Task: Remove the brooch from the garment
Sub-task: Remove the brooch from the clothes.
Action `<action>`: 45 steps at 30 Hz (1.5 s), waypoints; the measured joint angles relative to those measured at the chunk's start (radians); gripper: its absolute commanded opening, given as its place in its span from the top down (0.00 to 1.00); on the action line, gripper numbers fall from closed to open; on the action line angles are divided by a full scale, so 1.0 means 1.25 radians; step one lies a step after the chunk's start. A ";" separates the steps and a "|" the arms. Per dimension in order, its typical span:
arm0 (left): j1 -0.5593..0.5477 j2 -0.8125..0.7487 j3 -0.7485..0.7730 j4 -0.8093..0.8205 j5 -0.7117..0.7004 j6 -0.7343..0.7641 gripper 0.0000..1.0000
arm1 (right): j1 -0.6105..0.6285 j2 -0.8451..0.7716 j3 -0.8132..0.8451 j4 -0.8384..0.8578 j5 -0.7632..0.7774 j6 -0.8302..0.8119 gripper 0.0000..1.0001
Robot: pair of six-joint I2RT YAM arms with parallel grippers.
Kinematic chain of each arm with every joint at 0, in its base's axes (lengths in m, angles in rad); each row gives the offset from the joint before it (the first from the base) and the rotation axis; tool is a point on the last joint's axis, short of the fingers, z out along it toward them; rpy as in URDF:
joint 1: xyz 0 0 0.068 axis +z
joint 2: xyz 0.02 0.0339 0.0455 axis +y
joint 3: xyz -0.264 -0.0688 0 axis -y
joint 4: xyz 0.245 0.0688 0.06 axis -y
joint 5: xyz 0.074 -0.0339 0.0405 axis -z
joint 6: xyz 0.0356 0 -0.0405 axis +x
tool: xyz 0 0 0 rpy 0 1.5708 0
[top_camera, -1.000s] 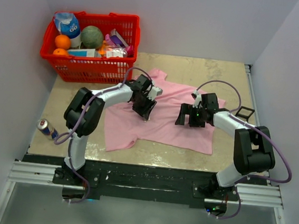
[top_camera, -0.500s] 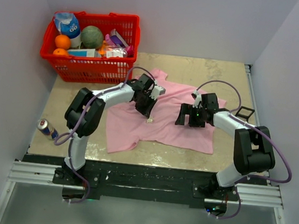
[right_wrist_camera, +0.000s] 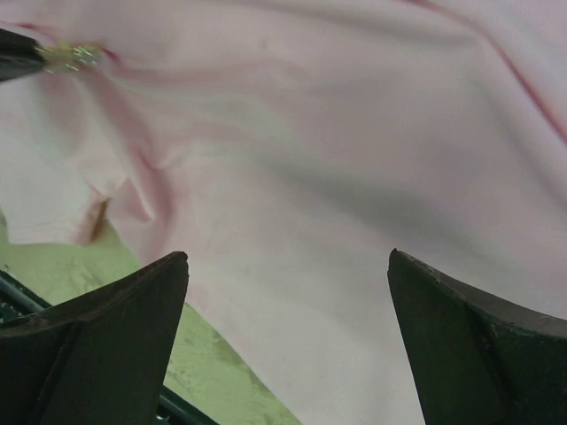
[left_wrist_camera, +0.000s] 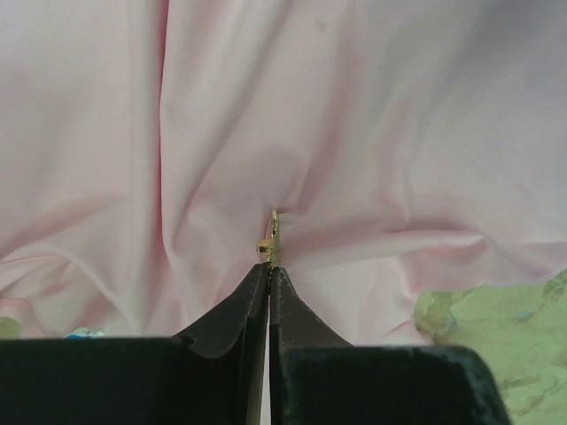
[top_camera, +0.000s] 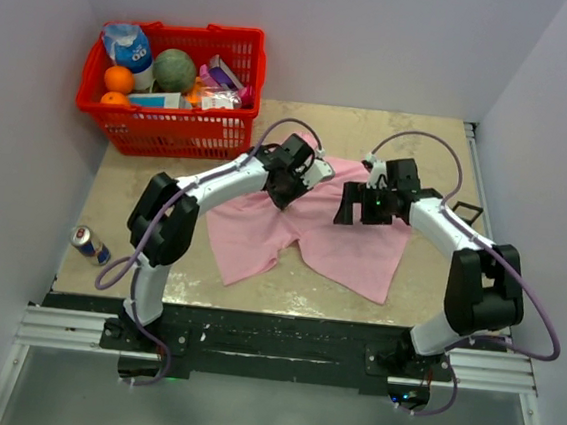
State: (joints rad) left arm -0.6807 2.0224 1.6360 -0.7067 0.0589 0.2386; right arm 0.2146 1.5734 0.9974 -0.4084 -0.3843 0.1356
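From above, the shirt [top_camera: 345,251] lies mid-desk [top_camera: 421,137], nearer the far edge, and is gathered up into a ridge between the two arms. The left gripper [top_camera: 283,198] sits at the crest of that ridge, and the right gripper [top_camera: 358,216] is just beside it on the right. A basket [top_camera: 232,137] fills the far left corner and a can [top_camera: 88,242] lies by the left edge. The brooch is too small to pick out from here.

In the left wrist view the fingers are clenched together on the brooch [left_wrist_camera: 271,235], gripping its lower end. The cloth puckers to a point where the pin goes in.

In the right wrist view the fingers stand wide apart with nothing between them, hanging over creased, lifted cloth. The brooch shows small at the top left.

The shirt looks likely to ride up with the pin. The right gripper would do well to press or pinch the cloth close beside the pucker. The left could then draw the pin out along its own line, slowly, without tearing the cloth.
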 measured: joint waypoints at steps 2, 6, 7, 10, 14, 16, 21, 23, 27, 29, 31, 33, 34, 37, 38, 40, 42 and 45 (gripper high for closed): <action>-0.016 -0.017 -0.021 0.009 -0.032 0.036 1.00 | 0.000 -0.018 0.030 -0.009 -0.009 -0.013 0.01; -0.068 -0.096 -0.148 0.071 -0.122 0.121 1.00 | -0.003 -0.051 0.076 -0.015 -0.015 -0.036 0.01; -0.091 -0.125 -0.198 0.101 -0.151 0.142 1.00 | -0.006 -0.052 0.083 -0.015 -0.015 -0.041 0.01; -0.154 -0.173 -0.296 0.171 -0.215 0.196 1.00 | -0.037 -0.032 0.103 -0.018 -0.017 -0.044 0.01; -0.215 -0.182 -0.365 0.244 -0.262 0.225 1.00 | -0.088 0.023 0.142 -0.021 -0.009 -0.046 0.01; -0.224 -0.181 -0.374 0.262 -0.277 0.224 1.00 | -0.097 0.046 0.163 -0.020 -0.003 -0.046 0.01; -0.263 -0.179 -0.381 0.293 -0.294 0.198 0.98 | -0.094 0.086 0.211 -0.009 -0.003 -0.046 0.01; -0.289 -0.179 -0.393 0.302 -0.290 0.175 0.82 | -0.092 0.101 0.229 -0.003 -0.003 -0.049 0.01; -0.329 -0.179 -0.424 0.298 -0.255 0.128 0.59 | -0.092 0.120 0.235 0.004 -0.006 -0.052 0.01; -0.337 -0.179 -0.432 0.293 -0.229 0.106 0.55 | -0.092 0.126 0.234 0.005 -0.009 -0.052 0.01; -0.337 -0.179 -0.439 0.292 -0.212 0.088 0.53 | -0.091 0.127 0.229 0.010 -0.015 -0.050 0.01; -0.335 -0.179 -0.446 0.290 -0.193 0.073 0.52 | -0.088 0.127 0.221 0.020 -0.018 -0.048 0.01; -0.333 -0.179 -0.447 0.286 -0.187 0.065 0.52 | -0.085 0.127 0.215 0.024 -0.020 -0.048 0.01; -0.313 -0.187 -0.438 0.260 -0.129 0.033 0.51 | -0.076 0.123 0.190 0.028 -0.021 -0.049 0.01; -0.299 -0.197 -0.430 0.246 -0.098 0.022 0.49 | -0.073 0.121 0.181 0.028 -0.021 -0.050 0.01; -0.244 -0.229 -0.400 0.209 -0.015 -0.002 0.44 | -0.066 0.118 0.166 0.026 -0.022 -0.056 0.01; -0.164 -0.283 -0.361 0.200 0.048 -0.030 0.43 | -0.056 0.110 0.149 0.025 -0.024 -0.068 0.01; -0.049 -0.378 -0.310 0.211 0.103 -0.055 0.43 | -0.034 0.088 0.115 0.026 -0.042 -0.099 0.02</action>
State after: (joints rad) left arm -0.7414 1.5494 1.2484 -0.4427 0.1883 0.1696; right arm 0.1722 1.6836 1.1408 -0.3759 -0.4362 0.0124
